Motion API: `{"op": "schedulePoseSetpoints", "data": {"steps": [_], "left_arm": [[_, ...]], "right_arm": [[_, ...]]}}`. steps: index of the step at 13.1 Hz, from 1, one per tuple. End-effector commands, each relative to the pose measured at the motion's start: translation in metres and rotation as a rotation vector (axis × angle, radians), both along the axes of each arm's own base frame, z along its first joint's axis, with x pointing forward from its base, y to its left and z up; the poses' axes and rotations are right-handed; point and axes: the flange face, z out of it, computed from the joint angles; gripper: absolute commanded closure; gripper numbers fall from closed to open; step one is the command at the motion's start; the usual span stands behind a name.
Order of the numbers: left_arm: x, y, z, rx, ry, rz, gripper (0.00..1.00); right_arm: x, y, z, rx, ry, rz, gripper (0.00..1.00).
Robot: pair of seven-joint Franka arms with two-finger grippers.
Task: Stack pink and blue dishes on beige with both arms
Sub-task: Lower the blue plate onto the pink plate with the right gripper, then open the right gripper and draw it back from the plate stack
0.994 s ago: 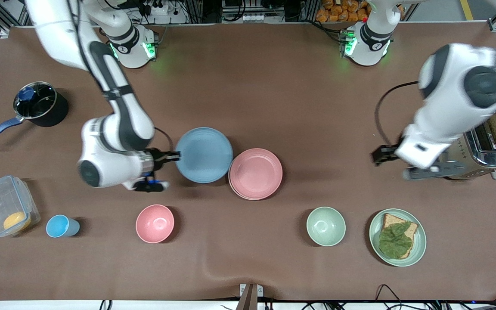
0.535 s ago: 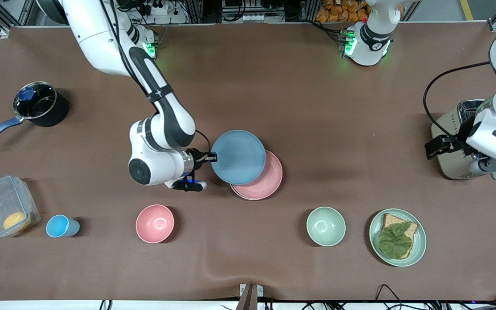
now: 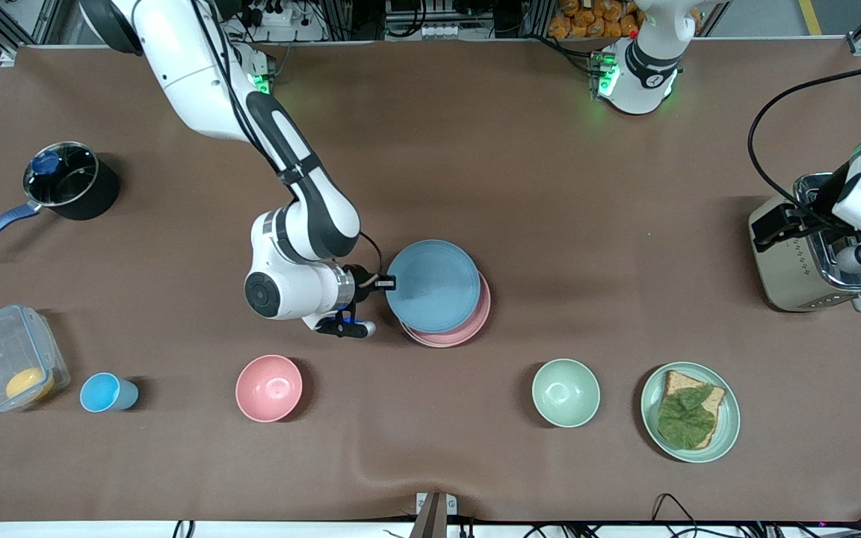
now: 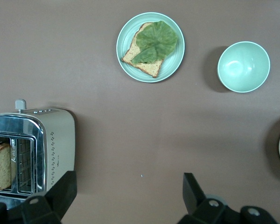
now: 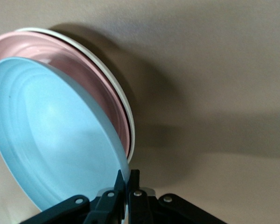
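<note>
Front view: the right gripper (image 3: 388, 282) is clamped on the rim of the blue plate (image 3: 433, 285), at the edge toward the right arm's end of the table. The blue plate sits over the pink plate (image 3: 475, 323) near the middle of the table (image 3: 475, 149), covering most of it; a pink crescent shows at the side nearer the camera and toward the left arm's end. The left gripper (image 3: 770, 232) is over the toaster (image 3: 804, 280) at the left arm's end of the table; its opening cannot be read in this view. Along the table edge nearer the camera stand a box (image 3: 12, 357), a blue cup (image 3: 105, 393), a pink bowl (image 3: 269, 388), a green bowl (image 3: 566, 392) and a green plate (image 3: 729, 418) carrying bread (image 3: 681, 382) with a leaf (image 3: 686, 418). A pot (image 3: 70, 181) stands near the right arm's end. Left wrist view: the left gripper (image 4: 128, 196) has its fingers (image 4: 192, 189) spread wide and empty above bare table (image 4: 130, 130), with the toaster (image 4: 37, 149) beside it holding a slice (image 4: 0, 167); the green plate (image 4: 123, 51) and green bowl (image 4: 243, 66) lie well apart from the gripper. Right wrist view: the right gripper (image 5: 126, 186) pinches the blue plate (image 5: 51, 135) by its rim, tilted above the pink plate (image 5: 84, 65), which rests on the beige plate (image 5: 116, 88); only the beige rim shows.
</note>
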Motion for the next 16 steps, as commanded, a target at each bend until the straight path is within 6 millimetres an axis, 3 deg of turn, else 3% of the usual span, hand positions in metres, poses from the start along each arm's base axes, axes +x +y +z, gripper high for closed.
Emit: {"op": "schedulePoseSetpoints", "data": {"steps": [1, 3, 4, 5, 6, 8, 10, 13, 16], "left_arm": [[-0.014, -0.009, 0.02, -0.005, -0.001, -0.034, 0.0], [-0.014, -0.006, 0.02, -0.002, -0.002, -0.028, 0.0], [-0.014, -0.007, 0.021, 0.003, -0.003, -0.033, 0.0], [-0.014, -0.005, 0.021, 0.006, -0.003, -0.041, 0.0], [-0.013, -0.001, 0.021, 0.011, -0.001, -0.047, 0.0], [-0.013, 0.004, 0.02, 0.014, 0.001, -0.05, 0.0], [-0.016, 0.004, 0.026, 0.011, -0.008, -0.049, 0.0], [-0.018, 0.005, 0.026, 0.013, -0.003, -0.045, 0.0], [-0.021, 0.004, 0.029, 0.015, 0.004, -0.047, 0.0]], "right_arm": [[0.007, 0.012, -0.004, 0.014, -0.02, -0.022, 1.0], [0.008, 0.018, -0.007, 0.02, -0.034, -0.026, 1.0], [0.009, 0.018, -0.008, 0.019, -0.039, -0.029, 0.79], [0.009, 0.018, -0.007, 0.021, -0.04, -0.03, 0.01], [0.01, 0.018, -0.002, 0.025, -0.045, -0.032, 0.0], [0.027, 0.003, 0.02, 0.045, -0.069, -0.045, 0.0], [0.031, -0.02, 0.038, 0.042, -0.015, -0.025, 0.0], [0.052, -0.089, 0.062, -0.047, -0.008, -0.039, 0.0], [0.061, -0.176, 0.088, -0.176, 0.05, -0.039, 0.0]]}}
